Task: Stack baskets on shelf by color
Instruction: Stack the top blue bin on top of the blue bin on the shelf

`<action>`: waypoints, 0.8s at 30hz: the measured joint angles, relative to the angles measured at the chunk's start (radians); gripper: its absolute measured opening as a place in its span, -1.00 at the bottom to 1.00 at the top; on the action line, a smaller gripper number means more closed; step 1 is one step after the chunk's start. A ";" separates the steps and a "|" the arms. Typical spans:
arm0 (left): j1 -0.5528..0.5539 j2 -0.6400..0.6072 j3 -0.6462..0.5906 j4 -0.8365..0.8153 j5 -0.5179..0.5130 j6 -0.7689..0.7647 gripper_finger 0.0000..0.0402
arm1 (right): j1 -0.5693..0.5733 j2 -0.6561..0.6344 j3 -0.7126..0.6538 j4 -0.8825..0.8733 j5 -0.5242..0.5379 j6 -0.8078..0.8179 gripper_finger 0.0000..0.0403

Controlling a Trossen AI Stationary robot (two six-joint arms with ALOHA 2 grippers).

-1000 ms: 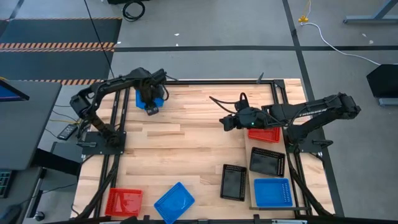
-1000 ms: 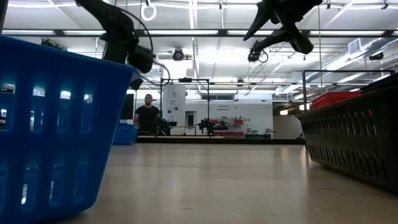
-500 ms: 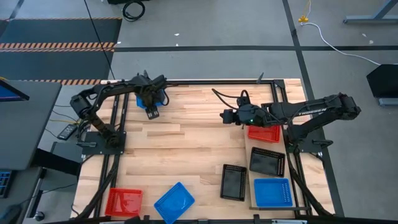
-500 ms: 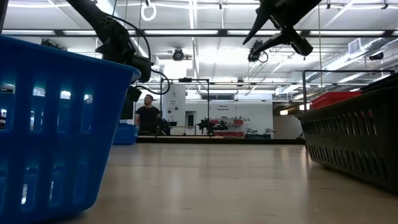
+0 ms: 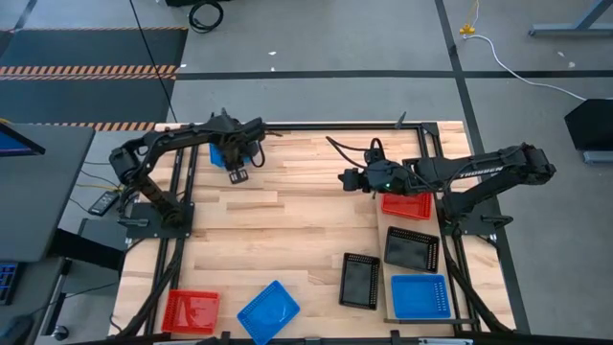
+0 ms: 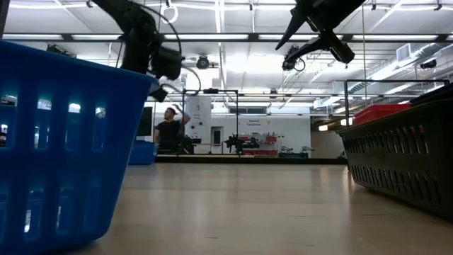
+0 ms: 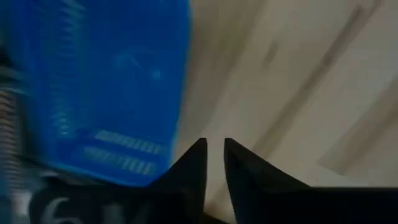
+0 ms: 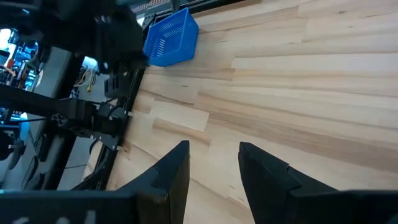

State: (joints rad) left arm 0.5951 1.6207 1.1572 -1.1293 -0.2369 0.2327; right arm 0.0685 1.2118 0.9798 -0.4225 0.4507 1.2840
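A blue basket (image 5: 221, 153) rests on the tabletop in the far left corner; it fills one side of the left wrist view (image 7: 99, 87). My left gripper (image 5: 238, 174) hangs just beside it, toward the table's right, pointing down. Its fingers (image 7: 214, 152) stand a narrow gap apart over bare wood, with nothing between them. My right gripper (image 5: 346, 184) hovers open and empty above the middle of the table (image 8: 211, 155). A red basket (image 5: 407, 204) lies under the right arm. I cannot make out the shelf in these views.
Near the right edge lie two black baskets (image 5: 412, 247) (image 5: 360, 280) and a blue one (image 5: 420, 295). At the near left lie a blue basket (image 5: 268, 311) and a red one (image 5: 190, 309). The wood in the table's middle (image 5: 287, 230) is bare. A person stands far behind.
My left gripper has barely moved and still hangs over bare wood beside the blue basket. The basket stays in the far left corner.
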 joint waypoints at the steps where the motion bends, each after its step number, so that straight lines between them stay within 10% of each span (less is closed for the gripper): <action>1: -0.007 -0.001 0.024 0.001 -0.022 0.011 -0.64 | 0.000 0.000 0.000 0.000 0.000 -0.004 -0.29; 16: 0.126 0.100 -0.046 0.116 0.058 0.069 0.27 | 0.001 0.000 0.000 0.003 -0.057 -0.002 -0.29; 24: 0.119 0.113 -0.099 0.177 0.073 0.074 -0.24 | 0.000 0.000 0.000 0.003 -0.060 0.003 -0.29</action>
State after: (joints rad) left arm 0.7141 1.7332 1.0584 -0.9520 -0.1641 0.3072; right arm 0.0689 1.2118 0.9798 -0.4194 0.3908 1.2869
